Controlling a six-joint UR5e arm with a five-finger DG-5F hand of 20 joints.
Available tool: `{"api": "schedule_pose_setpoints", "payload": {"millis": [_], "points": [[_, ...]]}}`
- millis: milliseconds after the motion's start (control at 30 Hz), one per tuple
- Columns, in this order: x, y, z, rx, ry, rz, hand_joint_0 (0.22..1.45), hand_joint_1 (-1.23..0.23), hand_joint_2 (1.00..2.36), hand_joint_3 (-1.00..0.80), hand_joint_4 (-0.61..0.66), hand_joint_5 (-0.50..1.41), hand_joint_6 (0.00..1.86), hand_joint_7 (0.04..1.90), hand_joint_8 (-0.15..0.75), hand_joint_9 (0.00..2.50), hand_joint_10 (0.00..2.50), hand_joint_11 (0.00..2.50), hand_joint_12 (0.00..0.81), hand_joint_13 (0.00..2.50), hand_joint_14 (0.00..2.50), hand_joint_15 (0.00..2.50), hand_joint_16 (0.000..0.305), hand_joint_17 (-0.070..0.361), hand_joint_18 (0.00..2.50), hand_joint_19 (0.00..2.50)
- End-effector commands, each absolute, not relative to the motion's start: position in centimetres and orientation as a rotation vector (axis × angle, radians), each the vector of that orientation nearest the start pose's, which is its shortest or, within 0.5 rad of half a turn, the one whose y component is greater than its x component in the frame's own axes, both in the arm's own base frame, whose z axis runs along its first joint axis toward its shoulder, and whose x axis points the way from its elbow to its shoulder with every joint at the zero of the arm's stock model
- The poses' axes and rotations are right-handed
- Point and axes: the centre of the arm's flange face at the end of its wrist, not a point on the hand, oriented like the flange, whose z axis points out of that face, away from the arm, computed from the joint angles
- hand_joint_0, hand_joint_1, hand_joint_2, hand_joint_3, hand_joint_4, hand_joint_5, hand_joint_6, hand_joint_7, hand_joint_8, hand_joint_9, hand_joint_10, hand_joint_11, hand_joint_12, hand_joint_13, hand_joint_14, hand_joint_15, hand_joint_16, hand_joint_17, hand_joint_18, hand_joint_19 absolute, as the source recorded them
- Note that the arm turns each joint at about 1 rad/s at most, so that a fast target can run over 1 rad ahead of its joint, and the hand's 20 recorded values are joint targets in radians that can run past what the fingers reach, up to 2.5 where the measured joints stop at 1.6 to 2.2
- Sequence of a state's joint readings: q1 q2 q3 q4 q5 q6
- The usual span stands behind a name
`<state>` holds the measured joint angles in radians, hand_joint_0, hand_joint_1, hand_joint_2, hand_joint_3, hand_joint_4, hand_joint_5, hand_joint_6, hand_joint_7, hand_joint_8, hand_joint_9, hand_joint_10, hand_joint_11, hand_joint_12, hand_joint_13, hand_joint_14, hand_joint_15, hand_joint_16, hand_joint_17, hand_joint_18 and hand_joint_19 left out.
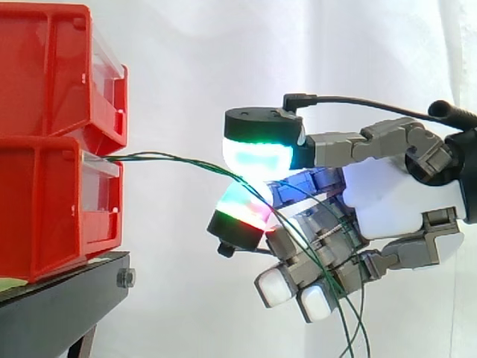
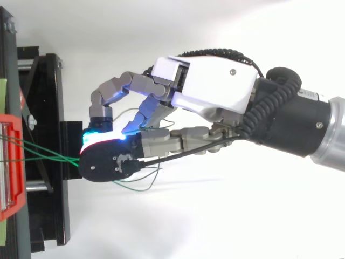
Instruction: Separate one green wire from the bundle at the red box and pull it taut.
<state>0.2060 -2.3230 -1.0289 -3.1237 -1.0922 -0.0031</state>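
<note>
Green wires (image 1: 171,159), thin bundle. Side view: strands left the lower red box (image 1: 52,209) ahead of the robot hand (image 1: 387,198), ran nearly level to its fingertips, then trailed slack below the palm. Robot hand pinched the strands between two glowing pads (image 1: 257,156), other fingers curled underneath. Whether one strand or several lay in the pinch could not be told. Top view: wires fanned from the red box to the robot hand, with loose loops beside it. Handling, judged: light, limp, slippery, easily kinked. Best taken between pad tips, nearer the box, where strands spread apart.
</note>
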Motion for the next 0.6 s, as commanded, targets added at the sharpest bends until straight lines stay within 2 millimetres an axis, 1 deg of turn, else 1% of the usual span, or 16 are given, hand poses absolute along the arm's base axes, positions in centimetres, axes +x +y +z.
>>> {"api": "schedule_pose_setpoints", "payload": {"millis": [0, 100, 300, 433, 500, 567], "points": [[76.28, -2.4, 27.71, 1.404, 1.161, 0.868, 0.6, -0.7, 1.02, -0.13, 0.09, -0.16, 0.9, 1.15, 0.296, 1.16, 0.02, 0.88, 0.375, 1.02, 0.02, 0.5, 0.052, 0.117, 0.96, 0.58], [76.26, -2.29, 27.65, 1.404, 1.164, 0.868, 0.6, -0.72, 1.02, -0.1, 0.07, -0.16, 0.9, 1.18, 0.298, 1.15, 0.02, 0.88, 0.375, 1.01, 0.02, 0.49, 0.052, 0.117, 0.96, 0.58], [76.25, -2.4, 27.65, 1.404, 1.163, 0.866, 0.61, -0.72, 1.02, -0.11, 0.07, -0.16, 0.91, 1.13, 0.291, 1.14, 0.02, 0.88, 0.373, 1.01, 0.02, 0.5, 0.052, 0.116, 0.95, 0.57], [76.26, -2.27, 27.64, 1.403, 1.166, 0.868, 0.61, -0.72, 1.02, -0.11, 0.05, -0.16, 0.91, 1.14, 0.29, 1.14, 0.02, 0.88, 0.37, 1.0, 0.02, 0.49, 0.052, 0.116, 0.95, 0.57], [76.18, -2.3, 28.27, 1.396, 1.162, 0.868, 0.61, -0.73, 1.02, -0.11, 0.04, -0.16, 0.91, 1.14, 0.288, 1.14, 0.02, 0.88, 0.368, 0.99, 0.02, 0.49, 0.051, 0.115, 0.94, 0.57], [76.14, -2.32, 28.38, 1.388, 1.168, 0.858, 0.61, -0.73, 1.02, -0.1, 0.04, -0.16, 0.91, 1.14, 0.289, 1.13, 0.02, 0.89, 0.37, 0.98, 0.02, 0.49, 0.051, 0.115, 0.93, 0.56]]}}
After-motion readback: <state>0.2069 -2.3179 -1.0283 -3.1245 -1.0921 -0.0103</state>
